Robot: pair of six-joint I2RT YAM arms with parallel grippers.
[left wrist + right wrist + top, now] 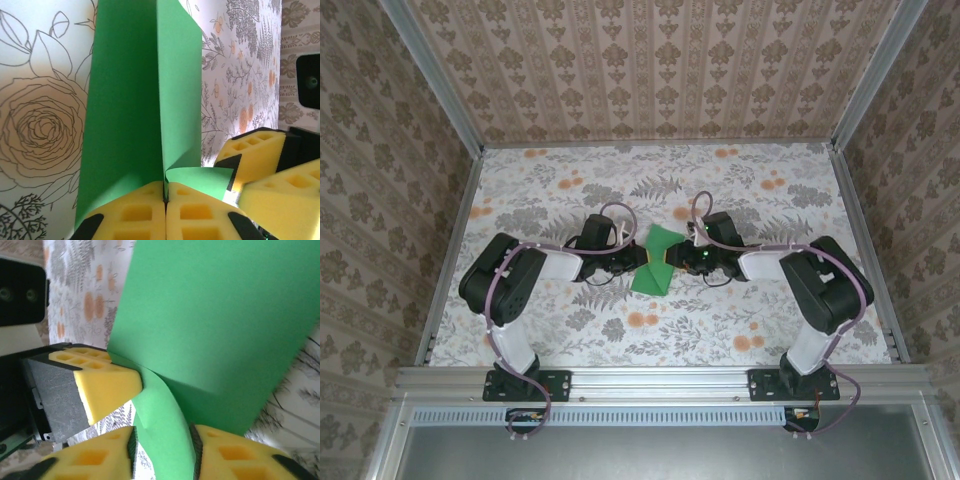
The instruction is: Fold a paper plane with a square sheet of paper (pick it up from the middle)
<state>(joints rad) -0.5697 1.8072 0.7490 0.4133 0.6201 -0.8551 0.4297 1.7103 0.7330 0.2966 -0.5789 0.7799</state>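
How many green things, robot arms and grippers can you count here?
Green sheet of paper: 1
Robot arms: 2, the left arm and the right arm
Grippers: 2, the left gripper and the right gripper
Total: 5

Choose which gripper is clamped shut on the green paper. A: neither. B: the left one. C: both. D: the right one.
B: in the left wrist view the left gripper has its pads pressed together on the green paper, while the right gripper has its pads apart around it.
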